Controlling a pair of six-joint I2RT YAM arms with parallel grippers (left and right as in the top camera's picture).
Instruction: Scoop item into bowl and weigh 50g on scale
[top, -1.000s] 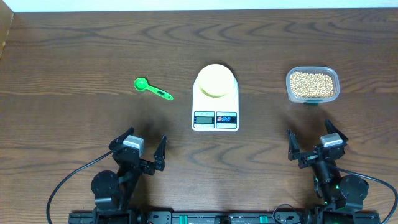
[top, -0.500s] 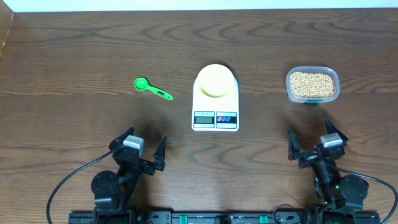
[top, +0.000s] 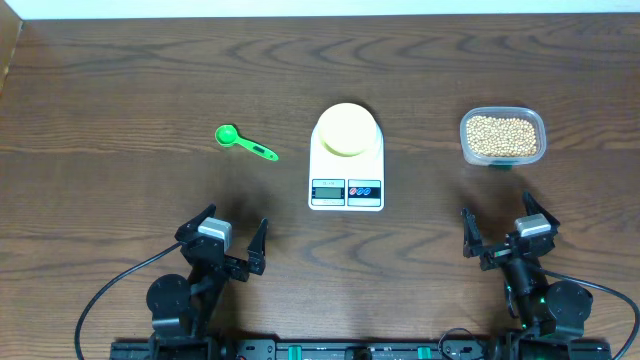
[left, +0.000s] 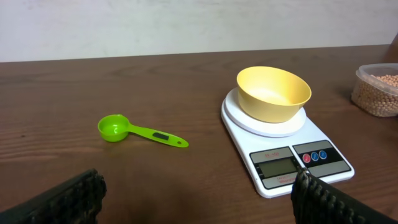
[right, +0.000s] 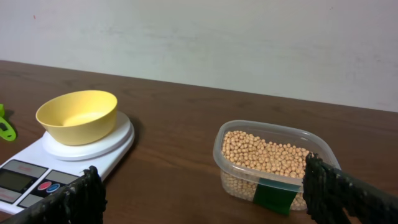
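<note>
Left gripper (top: 232, 228): fingers are gaping wide, holding nothing.
Right gripper (top: 497, 225): also standing open and empty.
Green scoop (top: 243, 143): lying ahead of the left gripper, the nearer arm, with its handle pointing right and slightly toward the robot.
Soybeans (top: 502, 136): sitting in the clear tub (top: 463, 128), straight ahead of the right gripper.
Yellow bowl (top: 346, 128): resting empty on the scale (top: 346, 190).

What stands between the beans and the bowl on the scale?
Nothing visible. Only bare table lies between the beans in their tub and the bowl, which sits on the scale.
</note>
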